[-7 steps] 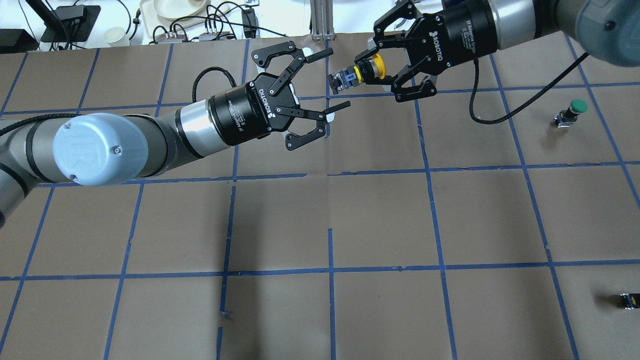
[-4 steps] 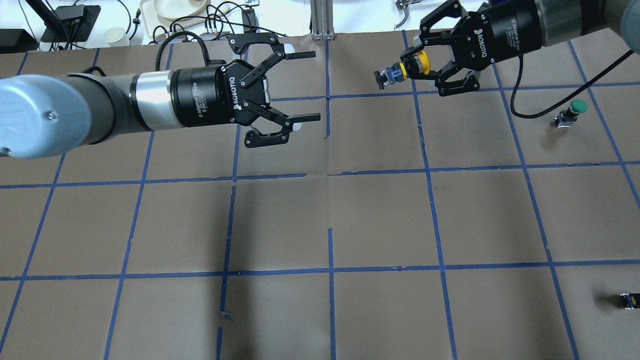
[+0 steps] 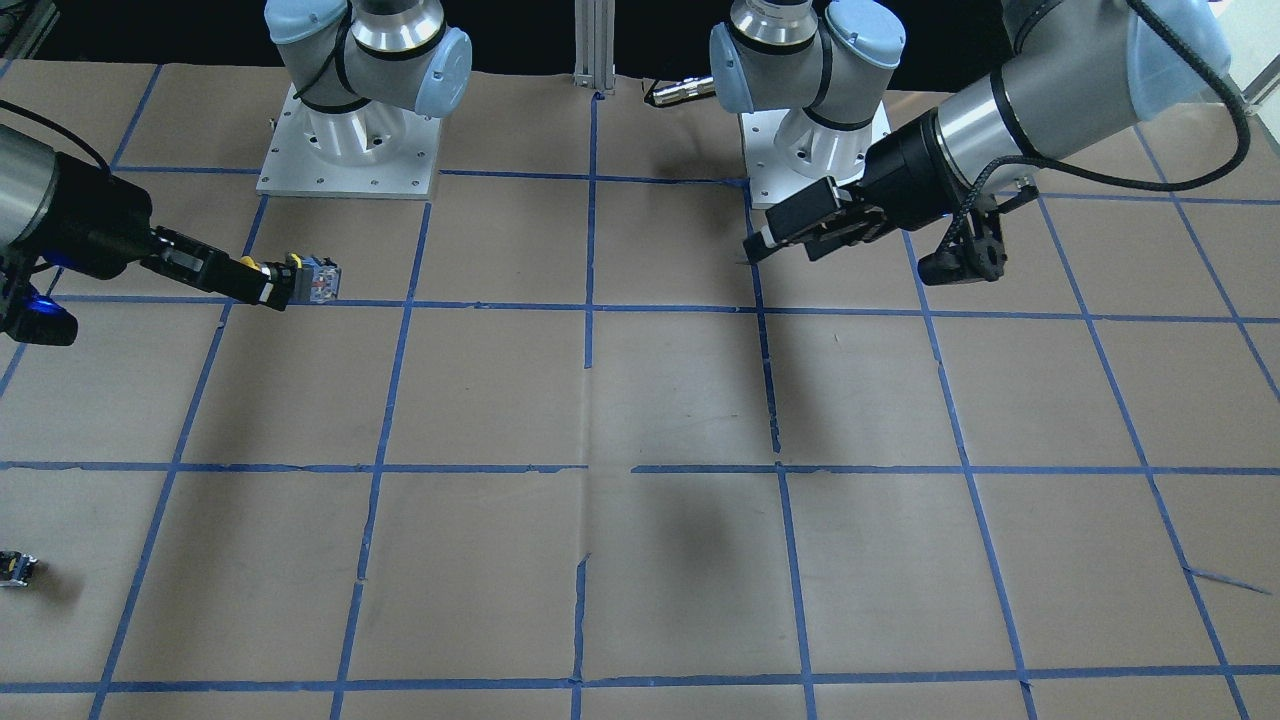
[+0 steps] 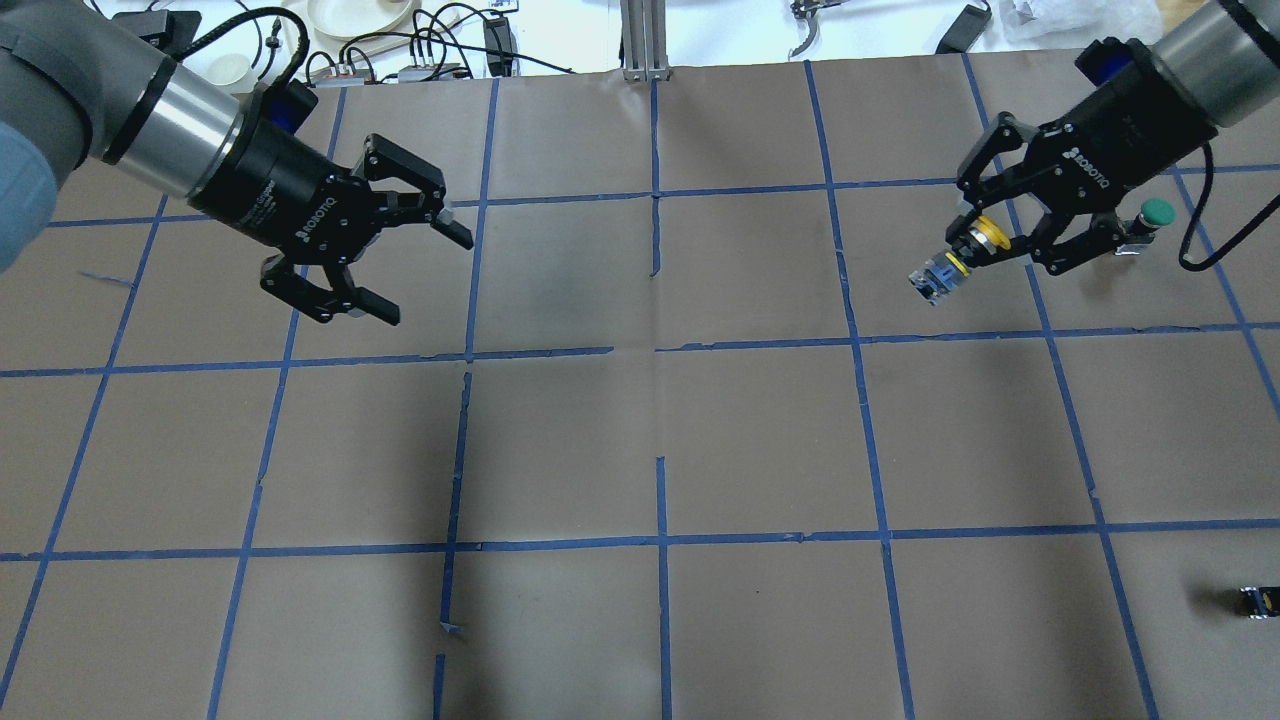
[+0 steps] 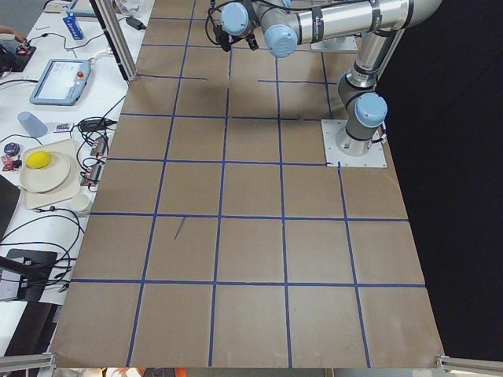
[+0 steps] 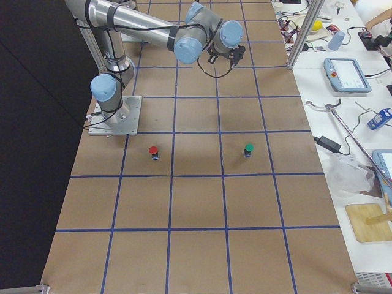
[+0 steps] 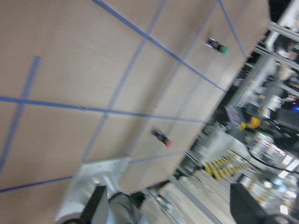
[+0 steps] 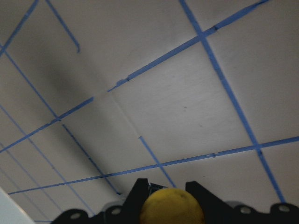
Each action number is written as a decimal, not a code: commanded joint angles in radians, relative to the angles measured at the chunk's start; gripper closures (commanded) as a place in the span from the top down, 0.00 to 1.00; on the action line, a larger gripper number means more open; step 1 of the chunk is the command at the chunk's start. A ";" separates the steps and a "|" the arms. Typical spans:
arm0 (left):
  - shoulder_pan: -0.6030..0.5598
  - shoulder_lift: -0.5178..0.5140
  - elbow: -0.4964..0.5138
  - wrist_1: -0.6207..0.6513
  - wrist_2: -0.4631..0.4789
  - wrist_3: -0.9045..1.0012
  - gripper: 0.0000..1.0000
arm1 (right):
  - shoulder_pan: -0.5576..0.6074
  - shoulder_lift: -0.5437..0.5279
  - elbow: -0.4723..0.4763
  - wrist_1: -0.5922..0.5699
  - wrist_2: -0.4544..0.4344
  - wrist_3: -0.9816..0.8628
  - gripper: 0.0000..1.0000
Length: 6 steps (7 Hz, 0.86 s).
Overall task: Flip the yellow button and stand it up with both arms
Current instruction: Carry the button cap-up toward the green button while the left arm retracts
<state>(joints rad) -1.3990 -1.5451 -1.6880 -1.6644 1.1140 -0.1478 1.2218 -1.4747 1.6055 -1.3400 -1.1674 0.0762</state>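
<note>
The yellow button (image 4: 938,277) is held in the air by my right gripper (image 4: 975,247), which is shut on its yellow cap end; the blue-grey body points away from the gripper, down toward the table. In the front-facing view the button (image 3: 312,281) sticks out of the right gripper (image 3: 272,285) at the left. The right wrist view shows the yellow cap (image 8: 172,209) between the fingers. My left gripper (image 4: 424,275) is open and empty, far to the left of the button; it also shows in the front-facing view (image 3: 765,241).
A green-capped button (image 4: 1150,218) stands just right of the right gripper, and also shows in the exterior right view (image 6: 248,149). A red-capped button (image 6: 153,151) stands near the right arm's base. The red-capped button's body shows at the near right edge.
The two grippers have drawn apart. The left gripper moved left, still open. The right gripper carried the yellow button to the right and tilted it down toward the table.
</note>
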 commanded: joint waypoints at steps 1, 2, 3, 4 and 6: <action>-0.006 0.054 0.010 0.052 0.429 0.209 1.00 | -0.005 0.002 0.040 -0.075 -0.269 0.002 0.05; -0.011 0.062 0.010 0.052 0.432 0.244 1.00 | -0.005 0.002 0.095 -0.185 -0.417 -0.004 0.05; -0.014 0.048 0.024 0.052 0.458 0.251 1.00 | -0.008 0.002 0.155 -0.311 -0.458 -0.042 0.05; -0.014 0.037 0.030 0.052 0.472 0.248 1.00 | -0.024 0.002 0.210 -0.429 -0.445 -0.137 0.05; -0.069 0.039 0.015 0.048 0.477 0.238 1.00 | -0.134 0.004 0.315 -0.596 -0.410 -0.374 0.05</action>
<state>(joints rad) -1.4301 -1.5086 -1.6652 -1.6146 1.5875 0.0968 1.1563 -1.4723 1.8517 -1.8173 -1.5984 -0.1450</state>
